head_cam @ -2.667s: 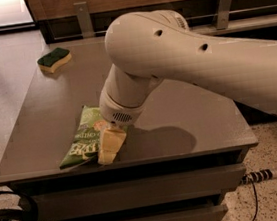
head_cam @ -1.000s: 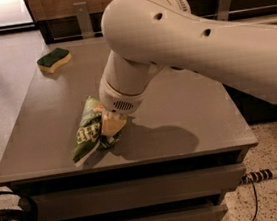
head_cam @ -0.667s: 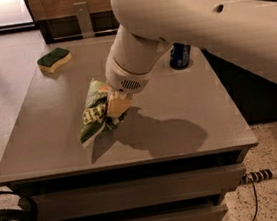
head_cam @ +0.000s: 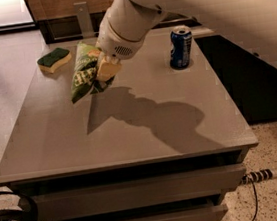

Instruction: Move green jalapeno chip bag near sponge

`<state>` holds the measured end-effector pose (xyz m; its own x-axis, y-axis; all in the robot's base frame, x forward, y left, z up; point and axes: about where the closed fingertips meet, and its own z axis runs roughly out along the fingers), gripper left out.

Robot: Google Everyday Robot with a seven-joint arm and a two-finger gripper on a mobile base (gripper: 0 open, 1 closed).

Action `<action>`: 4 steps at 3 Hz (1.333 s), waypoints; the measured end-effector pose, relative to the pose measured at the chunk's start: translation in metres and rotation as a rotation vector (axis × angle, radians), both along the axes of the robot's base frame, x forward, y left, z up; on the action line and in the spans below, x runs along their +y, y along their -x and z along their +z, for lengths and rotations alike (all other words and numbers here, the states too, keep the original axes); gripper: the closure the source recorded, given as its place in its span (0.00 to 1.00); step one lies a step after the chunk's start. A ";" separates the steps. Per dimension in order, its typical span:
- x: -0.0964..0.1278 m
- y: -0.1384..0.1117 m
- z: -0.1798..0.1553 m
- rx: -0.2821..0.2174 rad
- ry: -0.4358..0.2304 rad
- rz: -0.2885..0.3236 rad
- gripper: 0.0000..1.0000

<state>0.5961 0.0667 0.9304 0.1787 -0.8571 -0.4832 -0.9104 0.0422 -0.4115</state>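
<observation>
The green jalapeno chip bag is a crinkled light-green foil bag with white lettering. It hangs in the air above the grey table, clear of the surface. My gripper is shut on the bag's right side, its pale fingers pinching the foil. The sponge, dark green on top and yellow below, lies at the table's far left corner, a short way left of the lifted bag.
A blue soda can stands upright at the back right of the table. My white arm reaches in from the upper right. Drawers sit under the tabletop, and a power strip lies on the floor at right.
My gripper has lifted the bag off the table's front left and carried it up and back toward the sponge. The blue can has come into view behind the arm.
</observation>
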 end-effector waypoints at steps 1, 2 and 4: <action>0.021 -0.042 0.006 -0.063 -0.055 -0.014 1.00; 0.048 -0.090 0.000 -0.094 -0.099 -0.050 1.00; 0.058 -0.157 -0.027 -0.084 -0.085 -0.199 1.00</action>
<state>0.7535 0.1250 0.9030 0.0530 -0.8363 -0.5457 -0.8436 0.2549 -0.4726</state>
